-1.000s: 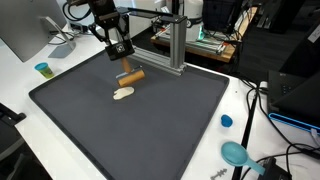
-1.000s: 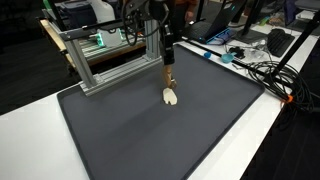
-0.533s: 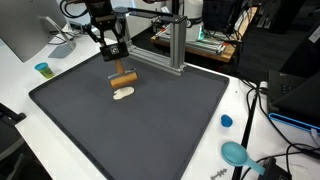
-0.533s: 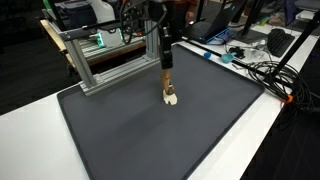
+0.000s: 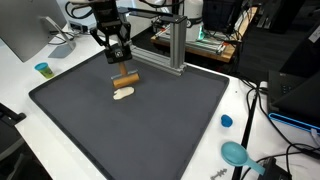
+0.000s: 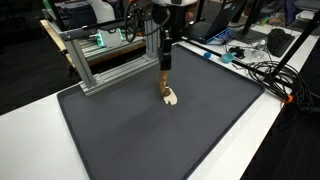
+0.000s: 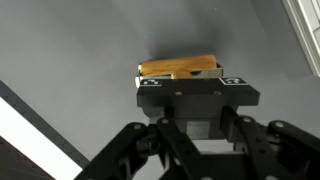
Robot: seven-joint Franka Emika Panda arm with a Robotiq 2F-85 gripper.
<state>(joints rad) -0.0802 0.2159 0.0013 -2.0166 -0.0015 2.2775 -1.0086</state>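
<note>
Open across most of the dark mat (image 5: pixel 150 130); blocked behind by the aluminium frame (image 5: pixel 178 45), and close under the tool (image 5: pixel 124 72) and its wooden roller (image 5: pixel 127 79) by a pale piece (image 5: pixel 123 94).

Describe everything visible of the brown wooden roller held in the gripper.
The brown wooden roller has a short, smooth bar of light-brown wood with a paler streak. The black gripper is shut on it and holds it roughly level. It hangs over the dark grey mat, just above a pale cream oval piece lying there; whether the two touch cannot be told.
</note>
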